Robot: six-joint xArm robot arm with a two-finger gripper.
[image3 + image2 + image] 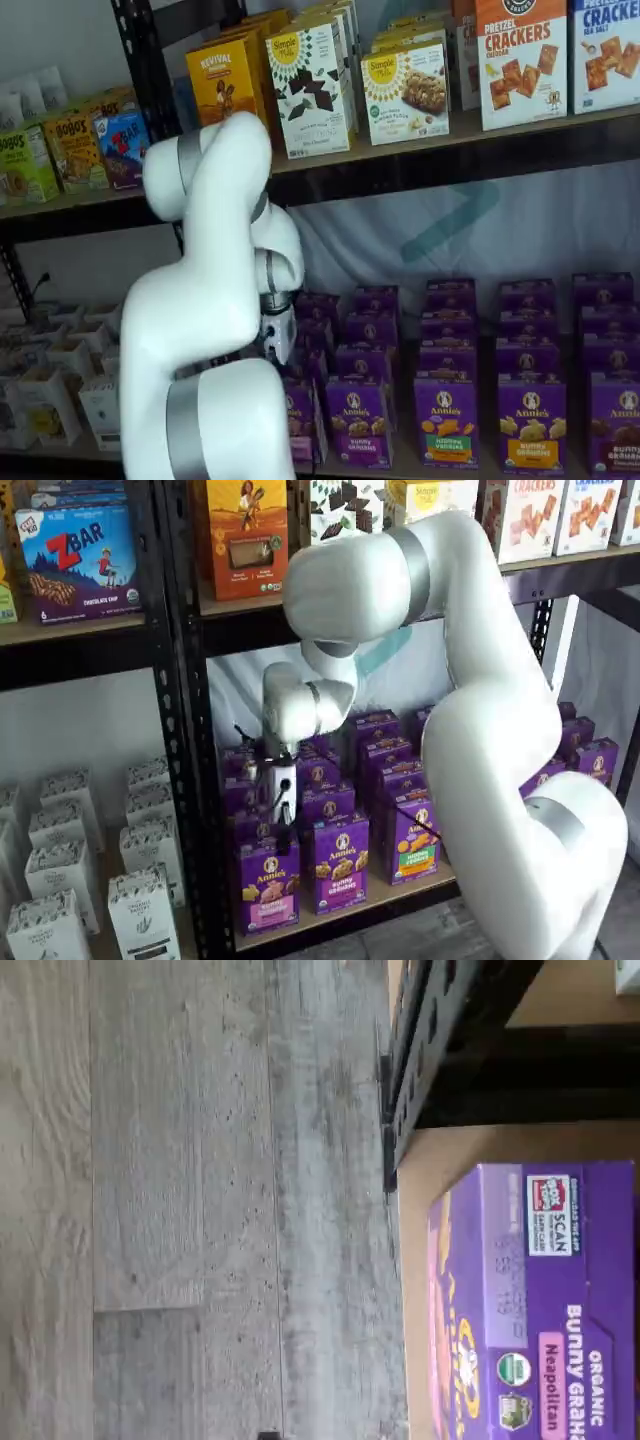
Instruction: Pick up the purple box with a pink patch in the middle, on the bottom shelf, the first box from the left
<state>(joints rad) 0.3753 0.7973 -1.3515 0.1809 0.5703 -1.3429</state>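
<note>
The purple box (267, 885) with a pink patch on its lower front stands at the front left of the bottom shelf (372, 904). In the wrist view its top (545, 1290) shows close, with a pink "Neapolitan" label, on the tan board (440, 1160). My gripper (285, 842) hangs straight above the box; its white body and black fingers reach down to the box's top edge. The fingers show side-on, so no gap can be read. In a shelf view the arm hides most of the gripper's body (281, 338) and of the box.
A purple box with a dark purple patch (337, 865) stands right beside the target, then one with a green-orange patch (413, 845), with rows behind. A black rack post (200, 780) stands at the left, white cartons (60, 870) beyond it. Grey floor (200, 1200) lies below.
</note>
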